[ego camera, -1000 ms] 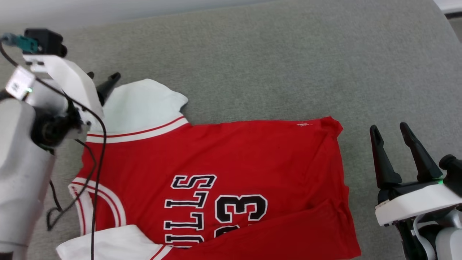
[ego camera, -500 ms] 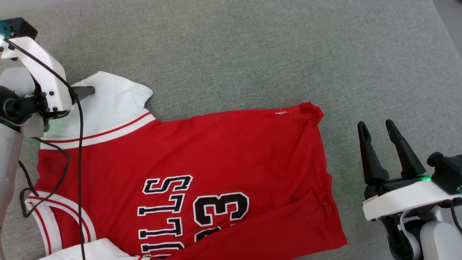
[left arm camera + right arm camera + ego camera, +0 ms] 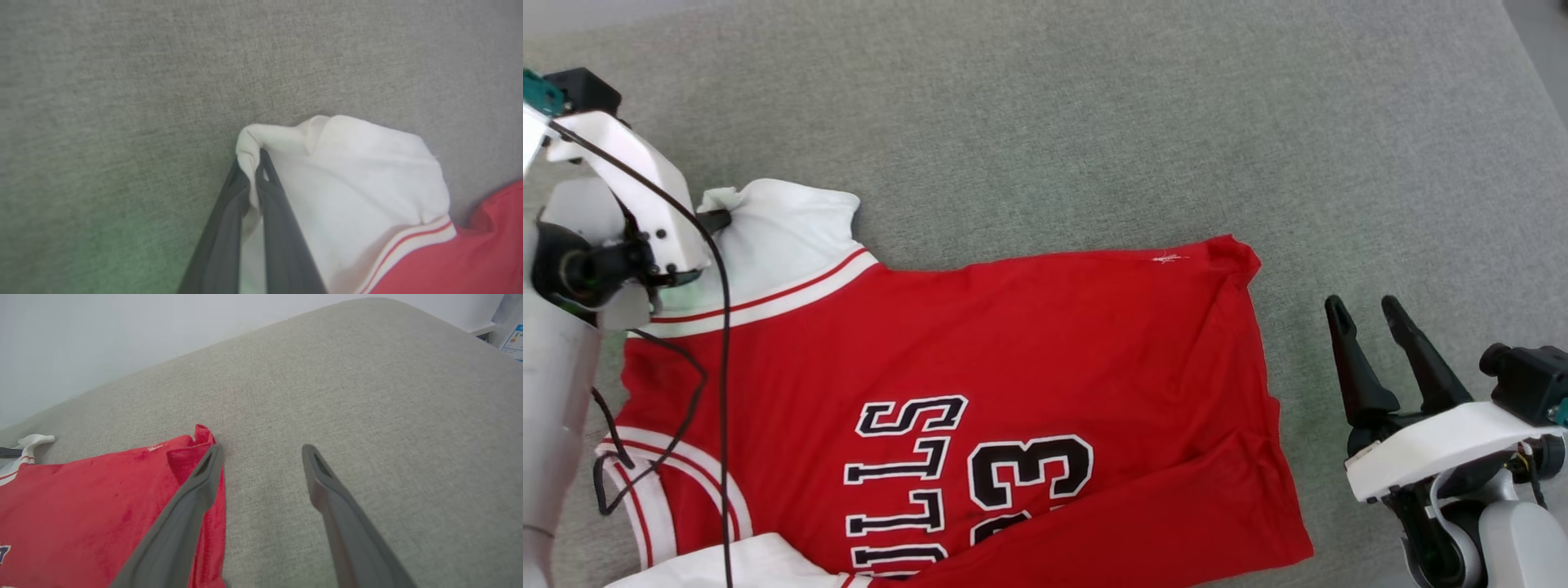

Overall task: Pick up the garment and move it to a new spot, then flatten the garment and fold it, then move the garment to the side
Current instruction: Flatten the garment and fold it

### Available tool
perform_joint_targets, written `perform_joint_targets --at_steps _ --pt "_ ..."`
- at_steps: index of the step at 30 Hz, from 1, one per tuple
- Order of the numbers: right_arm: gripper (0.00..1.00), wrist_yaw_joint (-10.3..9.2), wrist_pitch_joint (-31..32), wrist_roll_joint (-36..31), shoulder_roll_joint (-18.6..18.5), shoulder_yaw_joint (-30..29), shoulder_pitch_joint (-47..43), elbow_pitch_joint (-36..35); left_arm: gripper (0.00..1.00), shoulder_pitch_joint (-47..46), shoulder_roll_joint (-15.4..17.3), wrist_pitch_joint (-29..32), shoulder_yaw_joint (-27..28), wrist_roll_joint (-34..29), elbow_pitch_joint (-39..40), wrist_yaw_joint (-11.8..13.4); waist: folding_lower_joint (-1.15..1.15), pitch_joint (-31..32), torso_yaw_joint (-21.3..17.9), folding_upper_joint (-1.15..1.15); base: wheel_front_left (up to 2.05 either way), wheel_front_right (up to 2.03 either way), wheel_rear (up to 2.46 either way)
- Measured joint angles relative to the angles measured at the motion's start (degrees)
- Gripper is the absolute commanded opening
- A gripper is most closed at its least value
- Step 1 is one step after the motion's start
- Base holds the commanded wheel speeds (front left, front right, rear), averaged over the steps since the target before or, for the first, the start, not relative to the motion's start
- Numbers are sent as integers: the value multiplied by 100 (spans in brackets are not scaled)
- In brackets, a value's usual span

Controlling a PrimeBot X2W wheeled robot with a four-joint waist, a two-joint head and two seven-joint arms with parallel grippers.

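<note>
The garment (image 3: 1029, 343), a red jersey with white sleeves and black "BULLS 23" lettering, lies spread on the grey cushion. My left gripper (image 3: 723, 219) is shut on the outer edge of the far white sleeve (image 3: 784, 237), which bunches up at the pinch. In the left wrist view my left gripper (image 3: 252, 163) has both dark fingers clamped on a fold of the white sleeve (image 3: 355, 179). To the right of the jersey's hem my right gripper (image 3: 1364, 314) stands open above bare cushion. In the right wrist view my right gripper (image 3: 261, 455) spreads wide beside the red hem corner (image 3: 196, 445).
The grey fabric cushion (image 3: 1094, 122) stretches far beyond the jersey to the back and right. A pale wall (image 3: 122, 335) rises behind the cushion's far edge. A black cable (image 3: 719, 343) hangs from my left arm over the jersey's shoulder.
My left gripper has closed on the white sleeve's edge, which is now bunched. The right gripper has dropped slightly lower in the head view and stays open.
</note>
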State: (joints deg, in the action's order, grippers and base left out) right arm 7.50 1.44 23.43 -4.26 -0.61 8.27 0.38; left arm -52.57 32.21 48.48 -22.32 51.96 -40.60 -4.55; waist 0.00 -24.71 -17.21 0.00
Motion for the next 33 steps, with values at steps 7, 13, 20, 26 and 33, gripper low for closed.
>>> perform_joint_targets --at_steps 7,13,20,26,33 --pt "100 0 702 279 -247 -77 289 387 0 221 -214 -706 -97 -69 196 -163 1 264 277 0 0 0 0" --pt "100 0 1736 537 -572 52 856 866 0 241 -271 -1123 -222 -142 612 -235 1 456 620 0 0 0 0" --pt "100 0 3185 627 -1059 572 1857 1459 0 212 -352 -1300 -403 -203 1096 -269 1 500 1018 0 0 0 0" --pt "100 2 4582 636 -1269 858 2393 2163 0 180 -389 -1383 -512 -226 1355 -277 1 380 1232 0 0 0 0" --pt "0 7 5415 513 -1305 826 2706 2639 0 214 -364 -1496 -535 -182 1471 -280 0 282 1369 0 0 0 0"
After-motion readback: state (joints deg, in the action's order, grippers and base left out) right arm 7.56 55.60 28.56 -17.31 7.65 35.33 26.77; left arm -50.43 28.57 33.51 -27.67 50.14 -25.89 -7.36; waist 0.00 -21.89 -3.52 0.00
